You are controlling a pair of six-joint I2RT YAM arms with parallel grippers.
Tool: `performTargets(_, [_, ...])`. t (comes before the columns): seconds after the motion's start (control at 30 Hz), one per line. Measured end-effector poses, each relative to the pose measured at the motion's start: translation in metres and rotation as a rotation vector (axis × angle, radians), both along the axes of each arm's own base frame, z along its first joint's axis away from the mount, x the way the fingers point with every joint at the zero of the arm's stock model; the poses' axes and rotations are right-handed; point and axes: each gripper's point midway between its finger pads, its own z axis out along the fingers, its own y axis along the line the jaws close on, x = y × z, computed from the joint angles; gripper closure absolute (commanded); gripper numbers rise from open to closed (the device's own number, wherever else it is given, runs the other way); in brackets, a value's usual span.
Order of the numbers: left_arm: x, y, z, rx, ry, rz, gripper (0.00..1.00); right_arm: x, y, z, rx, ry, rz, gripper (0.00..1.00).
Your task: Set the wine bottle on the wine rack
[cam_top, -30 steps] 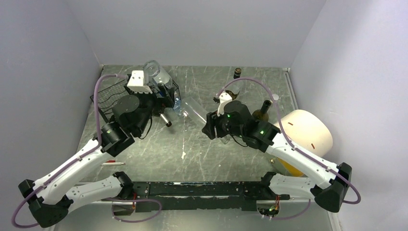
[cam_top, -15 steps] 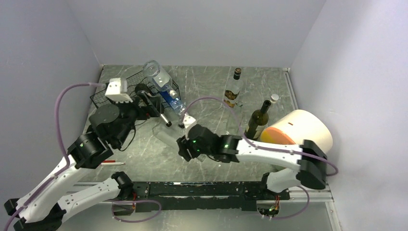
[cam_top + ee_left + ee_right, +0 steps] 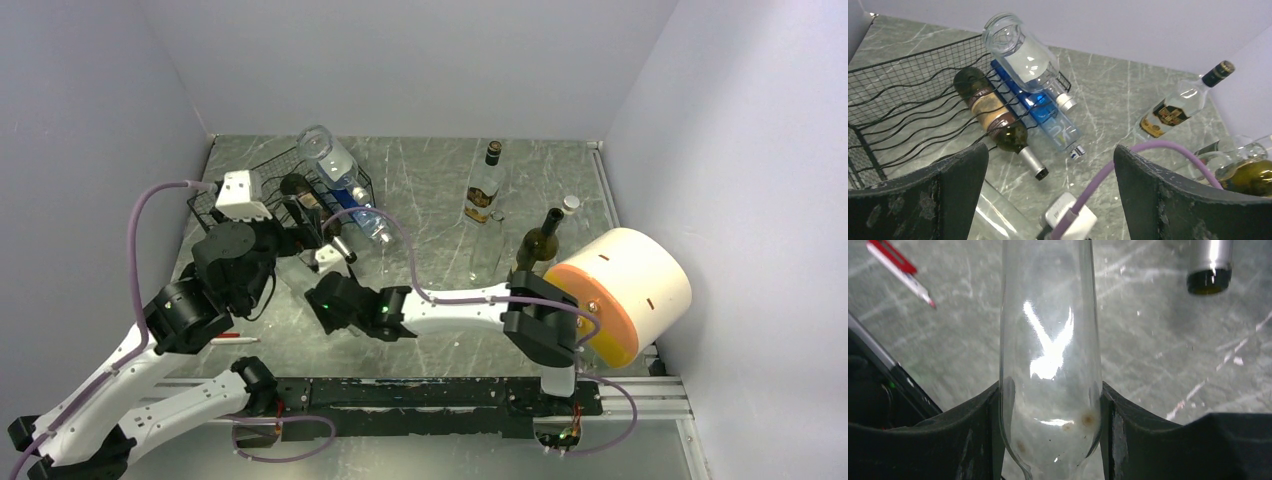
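My right gripper (image 3: 1050, 391) is shut on a clear glass wine bottle (image 3: 1048, 315), which runs away from the jaws, low over the table. In the top view this gripper (image 3: 325, 292) reaches far left, with the bottle (image 3: 298, 270) just in front of the wine rack (image 3: 225, 190). The black wire rack (image 3: 898, 100) holds a dark brown-labelled bottle (image 3: 990, 112), a blue bottle (image 3: 1048, 117) and a big clear bottle (image 3: 1020, 52) on top. My left gripper (image 3: 1050, 195) hangs open and empty above the right wrist, beside the rack (image 3: 290, 245).
A gold-labelled clear bottle (image 3: 483, 185), a dark green bottle (image 3: 537, 245) and a white-capped one (image 3: 570, 205) stand at the back right. A cream and orange cylinder (image 3: 625, 290) lies beside them. A red and white pen (image 3: 235, 340) lies near the left arm.
My right arm has swung left across the table, carrying the clear bottle to the front of the rack. My left arm has drawn back from the rack, uncovering the dark bottle.
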Motion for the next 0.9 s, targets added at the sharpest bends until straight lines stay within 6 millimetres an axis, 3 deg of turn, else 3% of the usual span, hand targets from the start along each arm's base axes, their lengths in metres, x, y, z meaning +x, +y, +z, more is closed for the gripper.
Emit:
performTargets(0.17, [-0.001,0.007,-0.007,0.029,0.024,0.027,0.01,0.015,0.033,0.008,0.037,-0.035,-0.025,1.00])
performTargets(0.33, [-0.002,0.016,-0.006,0.035,0.030,0.067,0.01,0.024,0.053,0.005,0.036,-0.054,-0.031,1.00])
performTargets(0.57, [-0.004,0.019,-0.003,0.022,0.027,0.079,0.01,0.034,0.057,-0.018,-0.002,-0.062,-0.049,1.00])
performTargets(0.9, [-0.006,0.021,-0.003,0.008,0.030,0.080,0.01,0.078,0.056,-0.012,0.045,-0.119,-0.120,1.00])
